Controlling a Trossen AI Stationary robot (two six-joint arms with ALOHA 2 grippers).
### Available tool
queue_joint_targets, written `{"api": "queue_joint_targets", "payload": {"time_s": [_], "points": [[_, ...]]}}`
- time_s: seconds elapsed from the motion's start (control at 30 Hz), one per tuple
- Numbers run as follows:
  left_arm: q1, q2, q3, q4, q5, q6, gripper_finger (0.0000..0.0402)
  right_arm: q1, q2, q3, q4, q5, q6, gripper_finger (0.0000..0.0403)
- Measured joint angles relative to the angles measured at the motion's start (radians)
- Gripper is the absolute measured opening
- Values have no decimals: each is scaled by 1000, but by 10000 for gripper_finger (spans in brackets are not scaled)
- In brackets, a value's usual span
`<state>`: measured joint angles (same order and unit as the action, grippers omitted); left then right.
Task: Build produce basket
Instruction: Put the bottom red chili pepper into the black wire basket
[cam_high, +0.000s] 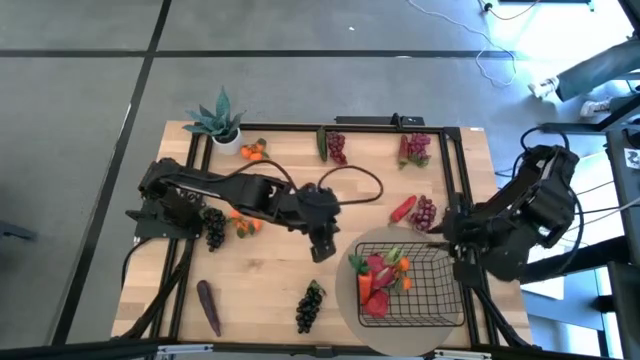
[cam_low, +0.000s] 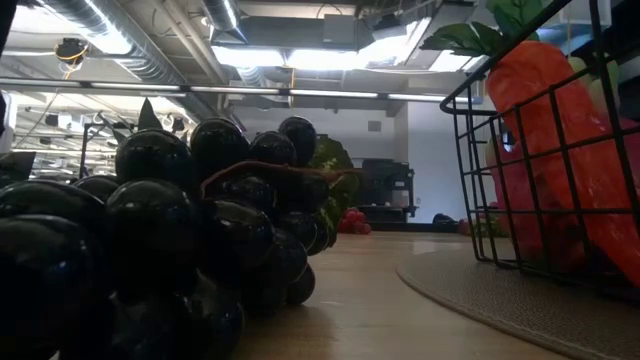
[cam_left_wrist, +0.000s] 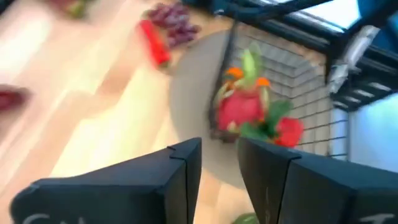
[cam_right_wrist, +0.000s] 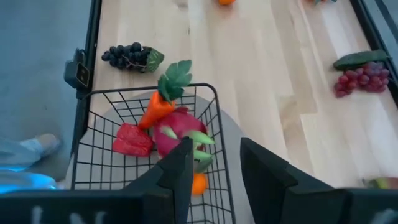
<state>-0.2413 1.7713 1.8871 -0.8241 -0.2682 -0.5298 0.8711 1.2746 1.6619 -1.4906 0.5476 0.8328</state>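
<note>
Low view is showing a dark grape bunch sitting nearest on the desk, with the basket standing beside it on a round beige mat, a carrot leaning against its mesh wall. From above, the basket is sitting near the desk's front right corner, holding a dragon fruit, a red bell pepper and a tangerine. The left pincer is hovering just left of the basket over bare wood, its fingers slightly parted and holding nothing. The right pincer is moving high above the basket's back right rim, fingers apart and empty. Farther back, a red chili and purple grapes are lying beside the mat, with red grapes and a potted plant near the far edge.
</note>
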Motion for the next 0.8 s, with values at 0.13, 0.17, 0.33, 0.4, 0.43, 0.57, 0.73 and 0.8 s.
{"api": "queue_joint_targets", "payload": {"time_s": [0.13,0.17,0.33,0.4,0.43,0.57,0.73,0.8], "points": [[3,-26,0,-81,-52,-98,93,-4,-50,0,-79,5,111,119],[6,-27,1,-72,-57,-113,93,-9,-59,0,-86,9,154,119],[20,-31,-1,-92,-63,-150,93,-80,-94,0,-82,5,184,120],[30,-34,-1,-103,-63,-155,93,-132,-107,0,-79,-24,170,120],[37,-34,-1,-103,-63,-165,93,-160,-114,0,-80,-39,147,120],[66,-33,-1,-107,-63,-192,93,-280,-137,0,-80,-141,1,120],[109,-33,-1,-110,-63,-223,93,-441,-138,0,-80,-277,-263,120],[126,-33,-1,-110,-63,-223,93,-504,-129,0,-80,-326,-383,120]]}}
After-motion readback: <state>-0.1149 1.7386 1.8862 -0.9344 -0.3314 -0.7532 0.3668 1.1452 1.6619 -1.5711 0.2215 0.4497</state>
